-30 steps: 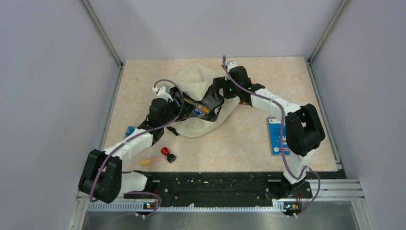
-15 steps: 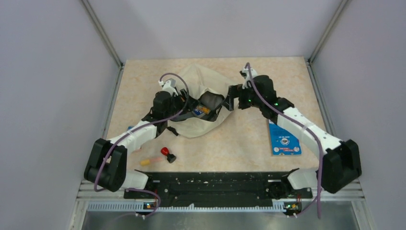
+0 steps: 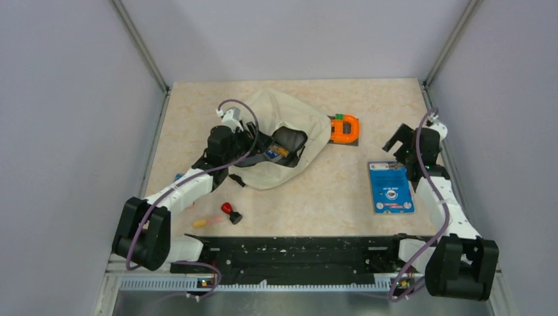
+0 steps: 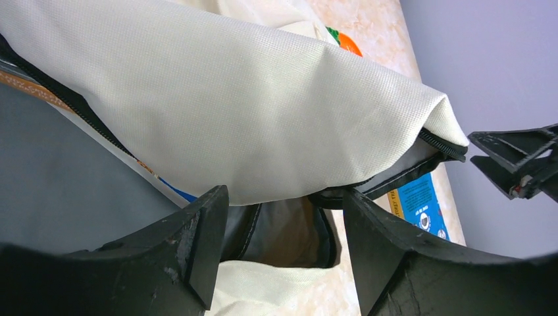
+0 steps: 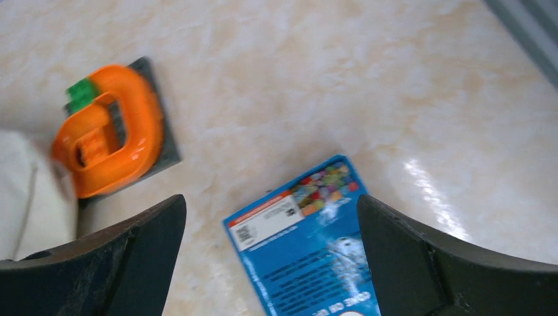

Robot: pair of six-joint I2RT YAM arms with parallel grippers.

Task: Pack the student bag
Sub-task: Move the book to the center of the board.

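Left wrist view: student bag [image 4: 263, 112] rim being straddled by left claw [image 4: 283, 197], grip untellable, mouth collapse being risked; right claw [image 5: 270, 204] released above blue card [image 5: 309, 257].

Lighting even and bright; shadows soft. Glare noted on table [image 5: 428, 178]; right wrist view motion-blurred. Weave of student bag [image 4: 263, 118] rendered sharp.

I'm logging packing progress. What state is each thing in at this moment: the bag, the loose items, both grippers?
Cream fabric student bag: unzipped, mouth gaping.
Flat blue printed card: lying flat, outside the bag.
Orange clamp-shaped piece on grey plate: outside, beside the bag.
Small red-and-black item: outside the bag.
Left gripper: jaws apart, straddling the bag's zipper edge.
Right gripper: open, empty.
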